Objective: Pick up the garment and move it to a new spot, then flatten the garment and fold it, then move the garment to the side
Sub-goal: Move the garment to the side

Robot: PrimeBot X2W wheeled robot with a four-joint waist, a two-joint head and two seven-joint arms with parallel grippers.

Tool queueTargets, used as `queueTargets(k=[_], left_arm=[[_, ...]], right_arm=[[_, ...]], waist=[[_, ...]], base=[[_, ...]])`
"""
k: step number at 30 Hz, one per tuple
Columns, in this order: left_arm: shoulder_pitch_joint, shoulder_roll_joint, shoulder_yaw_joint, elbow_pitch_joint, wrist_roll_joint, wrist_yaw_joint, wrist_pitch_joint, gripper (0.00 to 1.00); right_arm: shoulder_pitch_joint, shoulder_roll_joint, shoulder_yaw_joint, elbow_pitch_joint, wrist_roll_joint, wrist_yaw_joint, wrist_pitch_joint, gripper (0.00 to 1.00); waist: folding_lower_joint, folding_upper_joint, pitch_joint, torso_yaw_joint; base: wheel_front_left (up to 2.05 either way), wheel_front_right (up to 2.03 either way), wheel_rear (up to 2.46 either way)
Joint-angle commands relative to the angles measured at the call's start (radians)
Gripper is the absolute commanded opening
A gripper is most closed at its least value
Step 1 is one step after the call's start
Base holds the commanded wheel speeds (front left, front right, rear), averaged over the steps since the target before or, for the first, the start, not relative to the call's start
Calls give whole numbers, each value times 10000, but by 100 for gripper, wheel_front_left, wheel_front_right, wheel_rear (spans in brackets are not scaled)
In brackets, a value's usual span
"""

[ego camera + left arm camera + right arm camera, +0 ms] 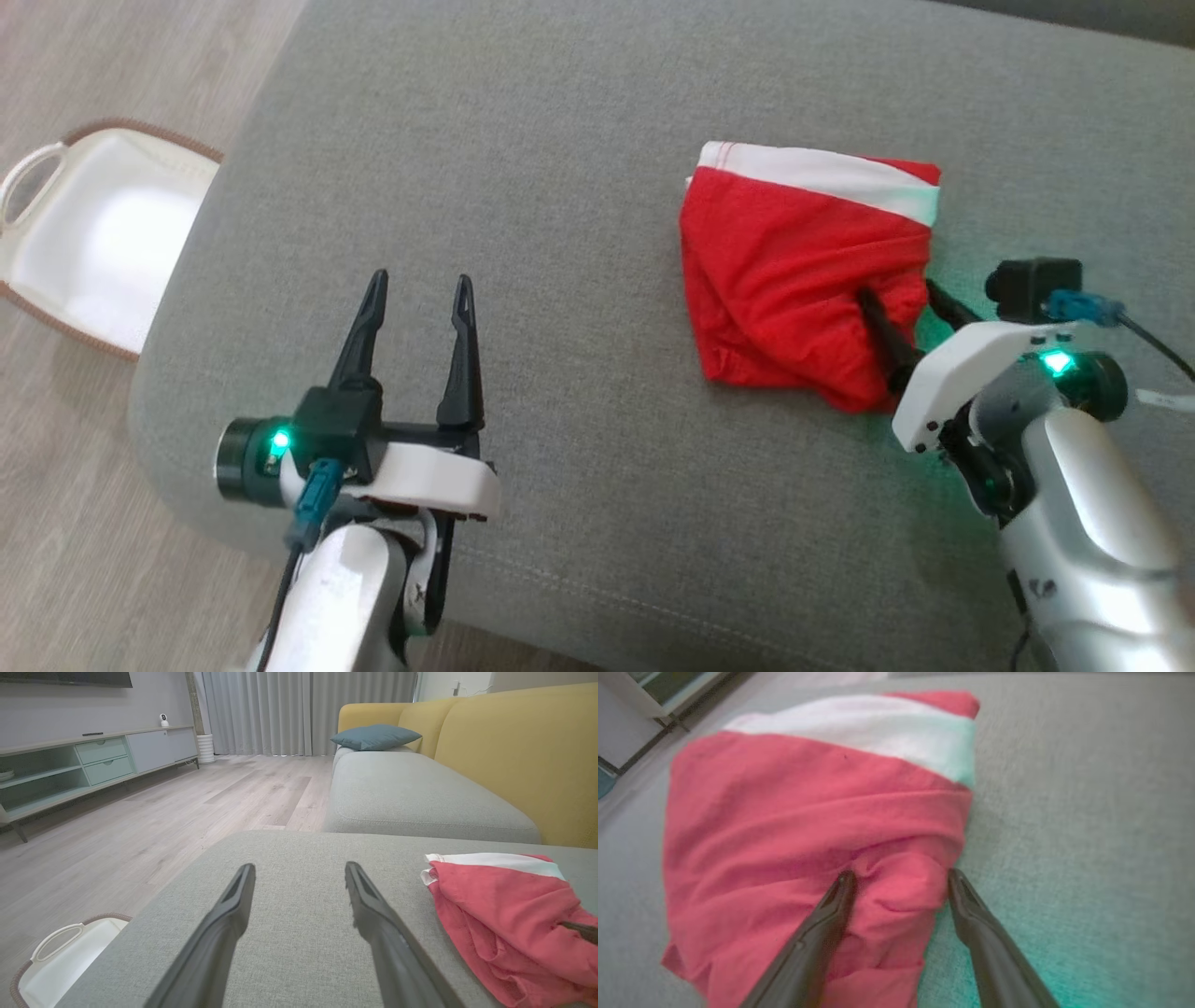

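i'm looking at the garment [803,271], red with a white waistband [822,173], lying in a loose, creased bundle on the grey cushion [579,140], toward the robot's right side of it. i'm reading it as thin, soft cloth: light, limp, nothing to break, and probably clinging a little to the cushion weave rather than sliding. it's going to sag and unfurl from wherever it's pinched. so i'm judging the doubled layers at the near right edge a safer hold than a single flap, and the band the firmest part.

the right gripper [896,291] is reaching in low from the near right, forearm angling up and left, jaws standing wide. one finger is lying over the red cloth and the other is just off the garment's edge above the cushion, so a raised ridge of fabric is sitting between them. nothing is being pinched there.

the left gripper [421,278] is hovering over bare cushion well apart from the garment, fingers pointing away from the robot. its jaws are spread wide too and holding nothing.

this bundle is fitting two readings: a rumpled piece due to be lifted and spread, or a rough fold ready to be shifted aside. i'm not able to settle which. a white basket [93,233] is sitting on the floor past the cushion's left end.
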Motion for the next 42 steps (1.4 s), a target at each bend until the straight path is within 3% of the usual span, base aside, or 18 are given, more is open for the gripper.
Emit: queueTargets(k=[1,2,3,4,10,19,33,42], left_arm=[[-419,0,351,-367,146,-34,-117,100],[-423,-15,362,-371,159,-41,-118,100],[-429,-27,374,-373,172,-51,-118,100],[-434,-39,387,-374,185,-60,-118,100],[-369,-58,479,-330,264,-93,-119,100],[-62,146,613,-181,380,-209,-119,100],[317,368,458,17,357,-334,-98,100],[41,454,324,-156,440,-339,28,100]], right_arm=[[-437,-88,338,181,253,37,270,90],[-542,-83,400,357,366,37,328,57],[-635,-98,478,502,436,37,357,42],[-713,-101,551,583,524,37,295,0],[-848,-181,982,613,693,37,-323,0],[223,-323,1502,-406,509,37,-1133,0],[1999,-685,1173,-2056,223,37,-732,0],[1234,-1322,715,-2099,140,37,-631,0]], waist=[[0,0,101,65],[0,0,112,66],[0,0,123,65],[0,0,133,59],[0,0,25,-237],[0,0,-581,-1561],[0,0,-1195,-3997],[0,0,-651,-5067]], base=[[0,0,0],[0,0,0],[0,0,0],[0,0,0],[0,0,0],[0,0,0],[0,0,0],[0,0,0]])
